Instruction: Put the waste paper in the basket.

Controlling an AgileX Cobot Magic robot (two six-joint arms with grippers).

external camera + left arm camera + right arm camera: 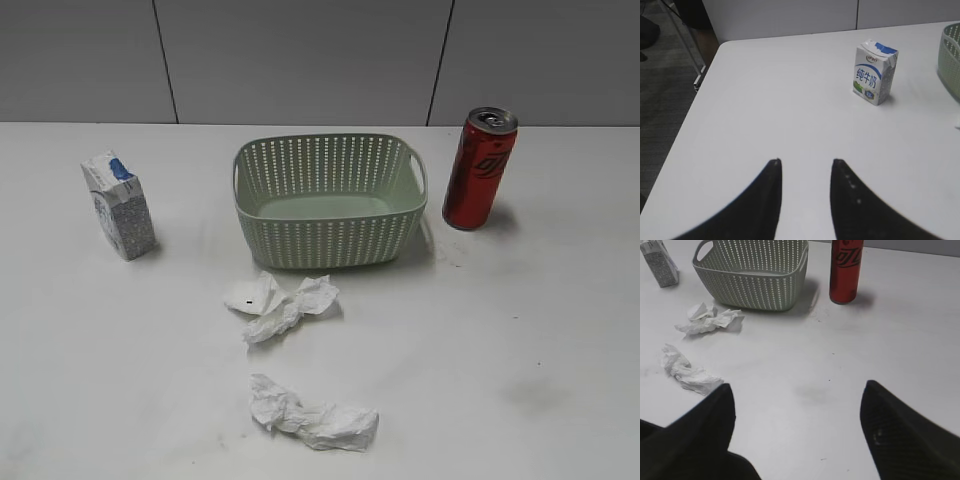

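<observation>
Two crumpled white waste paper wads lie on the white table in front of the basket. One wad [280, 305] has a tiny dark speck and lies close to the basket; it also shows in the right wrist view [710, 320]. The other wad [312, 418] lies nearer the front edge and shows in the right wrist view [687, 372]. The pale sage-green slotted basket [330, 240] stands upright at the middle back and looks empty; its wall shows in the right wrist view [755, 287]. My left gripper [804, 162] is open and empty. My right gripper [797, 387] is wide open and empty. Neither gripper shows in the exterior view.
A white-and-blue milk carton [118, 205] stands left of the basket, also in the left wrist view [875, 72]. A red drink can [480, 168] stands right of the basket, also in the right wrist view [845, 270]. The table's left edge [690, 115] drops to the floor.
</observation>
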